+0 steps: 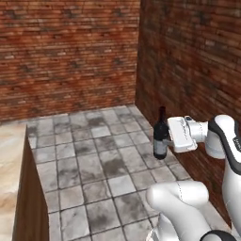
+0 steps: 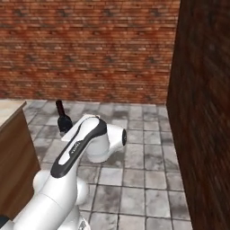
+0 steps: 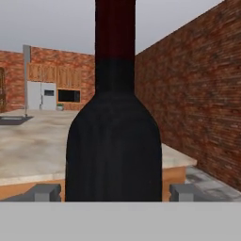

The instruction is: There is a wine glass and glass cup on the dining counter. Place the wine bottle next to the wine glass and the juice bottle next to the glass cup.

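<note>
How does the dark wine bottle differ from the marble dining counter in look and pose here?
The slim, nearly black wine bottle is narrow; the beige veined marble dining counter is pale and broad. The bottle hangs upright in the gripper above the tiled floor; the counter stands on it.

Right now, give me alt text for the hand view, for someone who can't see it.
A dark wine bottle with a dark red top stands upright between the gripper's two fingertips, held at its body. Behind it lie the beige marble dining counter and a brick wall at right.
</note>
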